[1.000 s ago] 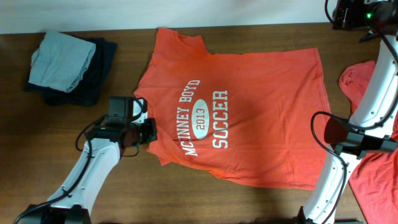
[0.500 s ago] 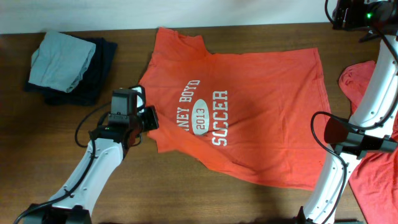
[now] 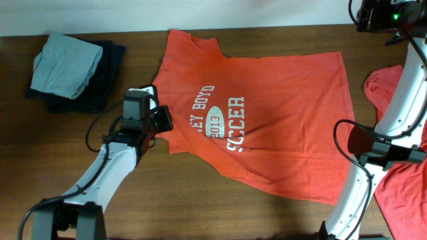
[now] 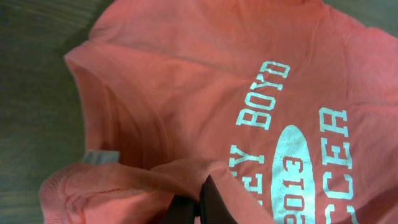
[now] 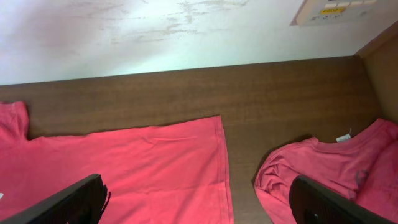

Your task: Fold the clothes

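On the table (image 3: 220,213), the printed T-shirt (image 3: 280,113) lies mostly flat, its neck end lifted over the lettering by the left gripper (image 3: 162,122), which is pinched tight on the cloth. Step: first fold. Next, probably, let go of that edge and grip again. Right gripper (image 5: 196,186) hangs spread wide, empty.

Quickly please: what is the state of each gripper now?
Left gripper: closed on the edge of the printed T-shirt.
Right gripper: open, holding nothing.

The left black pincer (image 3: 163,121) is clamped on a fold of the orange-red cotton T-shirt (image 3: 280,113); the right black pincer (image 5: 198,202) hangs with fingers (image 5: 68,199) spread wide.
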